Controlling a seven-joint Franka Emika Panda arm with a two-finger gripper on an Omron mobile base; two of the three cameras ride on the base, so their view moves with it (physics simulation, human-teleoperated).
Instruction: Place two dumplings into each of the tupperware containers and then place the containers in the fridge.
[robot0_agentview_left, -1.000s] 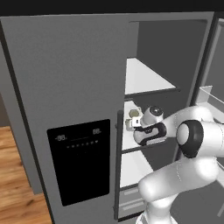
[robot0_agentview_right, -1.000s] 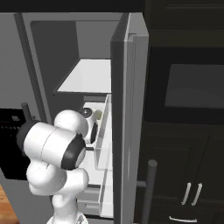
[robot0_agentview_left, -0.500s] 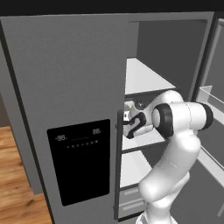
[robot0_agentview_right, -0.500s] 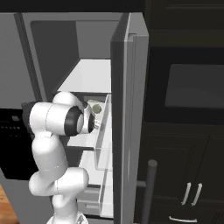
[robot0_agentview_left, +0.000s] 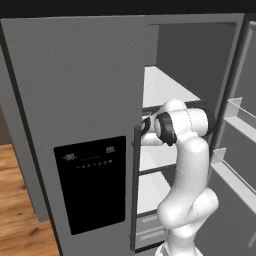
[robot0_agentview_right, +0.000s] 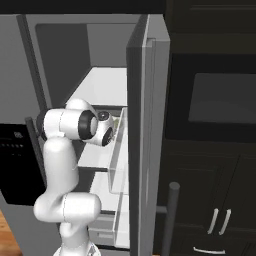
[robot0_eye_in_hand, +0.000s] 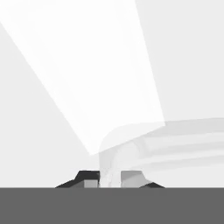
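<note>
The fridge (robot0_agentview_left: 95, 100) stands with its right door swung open, white shelves exposed inside, and its left door shut, the black dispenser panel (robot0_agentview_left: 90, 182) on that door's lower half. The arm (robot0_agentview_left: 187, 165) rises from the base and bends at the elbow, its forearm reaching into the compartment at the level of the middle shelf (robot0_agentview_right: 97, 155). In the hand view the pincer (robot0_eye_in_hand: 110, 177) is clenched on the rim of a translucent white container (robot0_eye_in_hand: 131, 151), the rounded corner of the tray sitting right between the two dark tips. The container lies low over a pale shelf surface; whether it rests on that shelf or hangs just above it cannot be told. Its contents are not discernible (the tray reads as a faint outline against white). In the right base view the wrist sits just beside the open door's inner bins (robot0_agentview_right: 119, 150). A dark cabinet (robot0_agentview_right: 210, 150) with a built-in microwave stands to the fridge's right.
</note>
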